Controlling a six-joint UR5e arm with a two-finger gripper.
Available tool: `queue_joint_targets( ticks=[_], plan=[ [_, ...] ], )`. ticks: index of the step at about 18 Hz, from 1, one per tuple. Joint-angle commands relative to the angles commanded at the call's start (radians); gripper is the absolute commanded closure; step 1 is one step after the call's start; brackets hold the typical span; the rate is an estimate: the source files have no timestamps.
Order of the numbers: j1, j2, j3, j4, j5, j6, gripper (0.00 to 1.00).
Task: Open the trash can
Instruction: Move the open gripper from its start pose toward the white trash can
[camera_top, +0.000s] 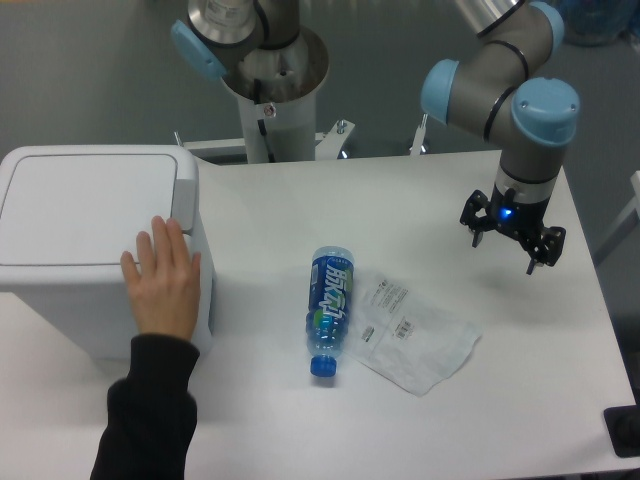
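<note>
The trash can (85, 215) is a big boxy white bin at the table's left edge, its flat lid down and a push-bar along its right side. A person's hand (163, 280) in a black sleeve rests flat on its near right corner. My gripper (505, 245) hangs over the right part of the table, far from the bin, fingers spread open and pointing down with nothing between them.
A blue-labelled plastic bottle (328, 310) lies on its side mid-table, cap toward the front. A crumpled clear plastic bag (415, 335) lies just right of it. The white robot pedestal (272, 90) stands behind the table's back edge.
</note>
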Motion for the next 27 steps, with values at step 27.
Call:
queue_joint_targets(
  ticks=[27],
  plan=[
    [-0.273,0.394,-0.16,-0.018,-0.259,-0.802,0.0]
  ],
)
